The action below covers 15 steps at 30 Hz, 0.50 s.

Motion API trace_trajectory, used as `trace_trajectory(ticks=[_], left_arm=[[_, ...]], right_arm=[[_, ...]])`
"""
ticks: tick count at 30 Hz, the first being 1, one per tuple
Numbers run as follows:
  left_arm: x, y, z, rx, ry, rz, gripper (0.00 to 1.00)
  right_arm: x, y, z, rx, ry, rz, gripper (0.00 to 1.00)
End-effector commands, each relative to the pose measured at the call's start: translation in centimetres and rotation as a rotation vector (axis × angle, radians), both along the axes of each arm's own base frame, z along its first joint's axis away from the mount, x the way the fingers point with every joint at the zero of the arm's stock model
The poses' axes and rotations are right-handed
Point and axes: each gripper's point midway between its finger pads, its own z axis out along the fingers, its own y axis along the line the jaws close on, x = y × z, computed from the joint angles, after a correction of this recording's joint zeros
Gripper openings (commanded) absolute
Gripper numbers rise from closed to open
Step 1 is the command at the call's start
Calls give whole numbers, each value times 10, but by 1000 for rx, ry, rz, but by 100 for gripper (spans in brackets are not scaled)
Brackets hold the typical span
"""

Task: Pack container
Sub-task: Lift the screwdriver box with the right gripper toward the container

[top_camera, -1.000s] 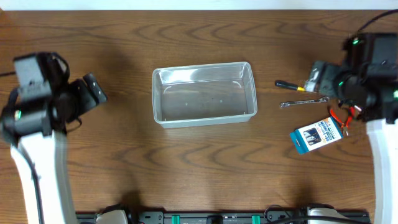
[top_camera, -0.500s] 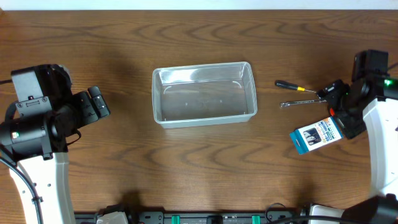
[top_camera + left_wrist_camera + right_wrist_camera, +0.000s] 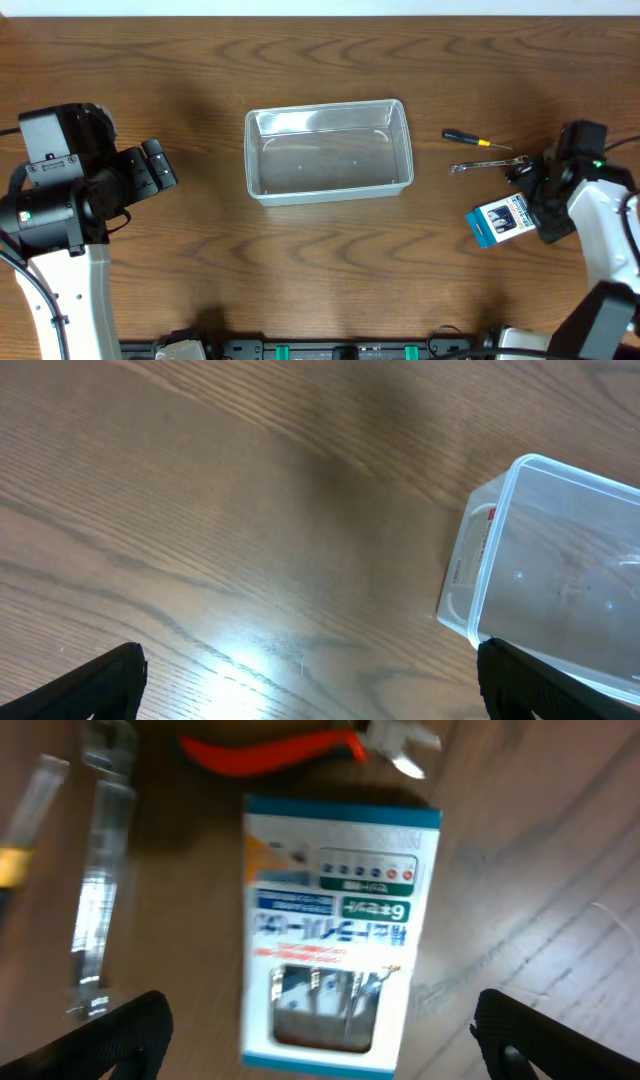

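The clear plastic container [image 3: 328,150] stands empty at the table's middle; its left end shows in the left wrist view [image 3: 560,580]. My left gripper [image 3: 160,168] is open and empty, left of the container, over bare wood [image 3: 320,695]. My right gripper [image 3: 528,195] is open above a blue-and-white carded tool package [image 3: 505,220]. In the right wrist view the package [image 3: 335,930] lies between the spread fingertips [image 3: 130,1030] without touching them. A wrench [image 3: 485,164], a black-and-yellow screwdriver [image 3: 470,138] and orange-handled pliers [image 3: 280,750] lie beside the package.
The wrench [image 3: 100,870] lies left of the package in the right wrist view, the pliers just beyond it. The table's far edge runs along the top of the overhead view. Bare wood lies between the container and the tools.
My right arm has swung toward the front and lowered over the package, with the wrist now looking straight at it. My left arm shifted slightly a second ago and has held since.
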Motion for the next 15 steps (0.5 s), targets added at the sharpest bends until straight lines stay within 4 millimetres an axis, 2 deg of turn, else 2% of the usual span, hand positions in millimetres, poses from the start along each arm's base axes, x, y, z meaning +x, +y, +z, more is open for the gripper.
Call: trace_trajectory(ticks=[1, 5, 15], left_arm=[[1, -1, 2, -1, -2, -2, 98], [0, -1, 1, -2, 2, -2, 98], [-2, -2, 0, -4, 11, -2, 98]], right_arm=[[-12, 0, -25, 9, 68, 0, 99], [-9, -1, -44, 16, 91, 1, 99], [1, 2, -75, 49, 110, 7, 99]])
